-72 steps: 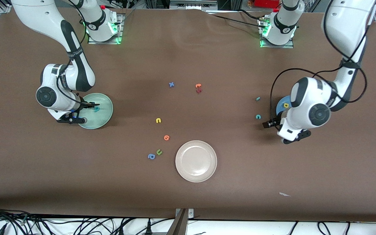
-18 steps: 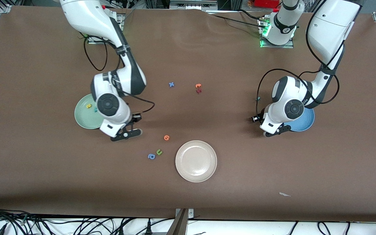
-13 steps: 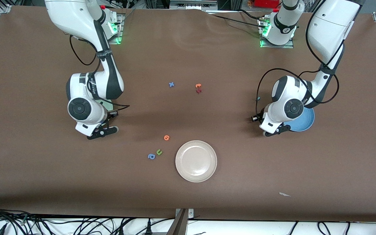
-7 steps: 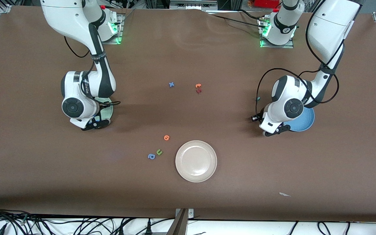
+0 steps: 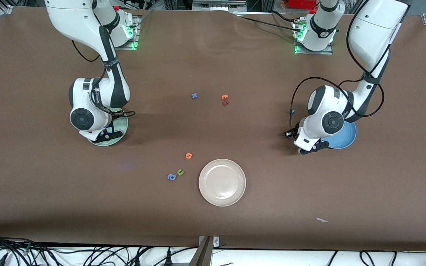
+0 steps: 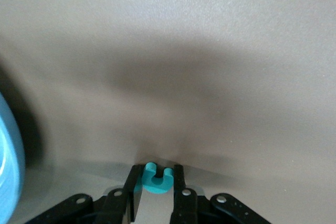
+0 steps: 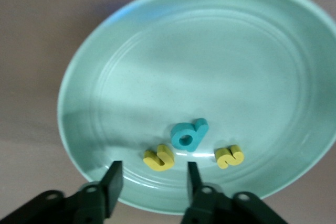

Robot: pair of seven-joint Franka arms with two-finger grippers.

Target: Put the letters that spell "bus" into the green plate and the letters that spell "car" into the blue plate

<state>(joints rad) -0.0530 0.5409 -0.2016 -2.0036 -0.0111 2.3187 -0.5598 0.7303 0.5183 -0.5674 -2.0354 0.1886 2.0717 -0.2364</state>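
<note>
The green plate [image 7: 105, 77] is lying at the right arm's end of the table, carrying the cyan b [image 7: 189, 135], yellow u [image 7: 158, 158] and yellow s [image 7: 229, 156]; the right gripper [image 7: 152, 179] is hanging over it, fingers apart, holding nothing; the blue plate [image 5: 348, 138] is sitting at the left arm's end; beside it the left gripper [image 6: 156, 184] is pinching the cyan c [image 6: 156, 177] on the table.

In the front view the right arm's wrist covers most of the green plate [image 5: 118, 137] and all its letters. The left arm's wrist hides part of the blue plate [image 5: 347, 136], which the left wrist view cuts off at its edge. The small teal letter [image 5: 292, 111] is half hidden.
</note>
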